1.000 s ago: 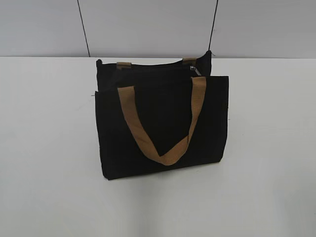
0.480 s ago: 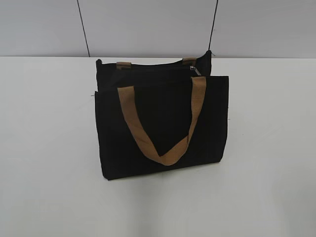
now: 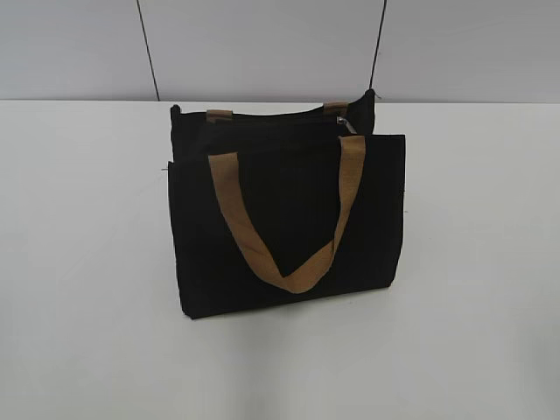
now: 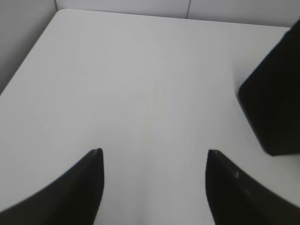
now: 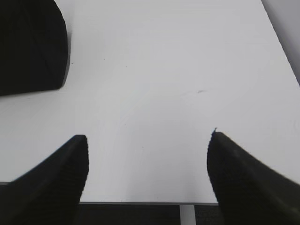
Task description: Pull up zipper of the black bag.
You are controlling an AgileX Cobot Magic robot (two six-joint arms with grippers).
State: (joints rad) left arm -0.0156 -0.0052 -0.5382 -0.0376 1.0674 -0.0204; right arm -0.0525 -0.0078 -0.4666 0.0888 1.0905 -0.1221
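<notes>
The black bag (image 3: 289,219) stands upright on the white table (image 3: 87,262), front pocket panel toward the exterior camera, one tan handle (image 3: 289,227) hanging down that panel in a V. The second handle's ends show as short tan stubs on the bag's rear top edge. The zipper (image 3: 280,121) runs along the top of the bag between the two handles, and its small silvery pull tab (image 3: 351,127) sits at the right end of the bag's top, just beside the right leg of the front handle.

Neither arm shows in the exterior view. In the left wrist view the left gripper (image 4: 153,164) has its jaws spread wide with nothing between them but bare table; a corner of the bag (image 4: 276,103) lies ahead and to the right of it, well apart from the fingers. In the right wrist view the right gripper (image 5: 147,154) is likewise spread wide and empty, near the table's front edge; the bag (image 5: 30,44) sits ahead and to its left, apart from the fingers. The zipper cannot be seen in either wrist view
</notes>
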